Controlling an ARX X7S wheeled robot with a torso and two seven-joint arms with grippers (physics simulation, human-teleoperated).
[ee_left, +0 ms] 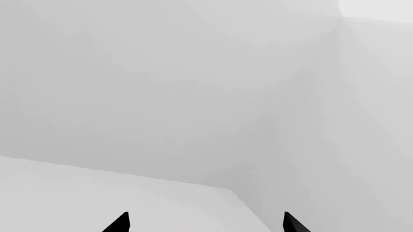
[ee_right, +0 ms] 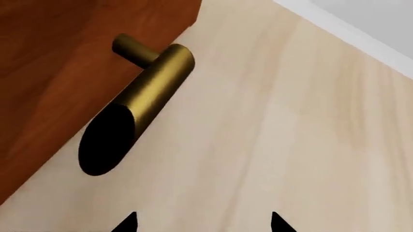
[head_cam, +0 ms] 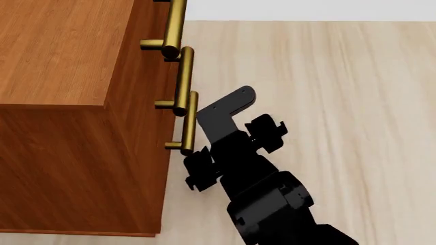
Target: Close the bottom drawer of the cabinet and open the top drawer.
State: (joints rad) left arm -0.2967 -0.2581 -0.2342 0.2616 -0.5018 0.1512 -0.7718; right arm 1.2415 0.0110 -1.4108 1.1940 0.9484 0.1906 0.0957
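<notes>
The cabinet [head_cam: 61,51] fills the left of the head view, seen from above. Its three brass bar handles stack down the front. The top drawer [head_cam: 146,25] and the bottom drawer [head_cam: 155,176] both look flush with the front. My right gripper [head_cam: 235,150] is open and empty, just to the right of the bottom handle [head_cam: 189,122], low over the floor. In the right wrist view that handle's end [ee_right: 139,104] lies ahead of my open right gripper [ee_right: 202,223]. My left gripper [ee_left: 205,224] is open, facing white walls only, and is out of the head view.
Pale wood floor [head_cam: 340,102] spreads to the right of the cabinet. A white wall base [head_cam: 307,7] runs along the back. The left wrist view shows a white room corner [ee_left: 258,183].
</notes>
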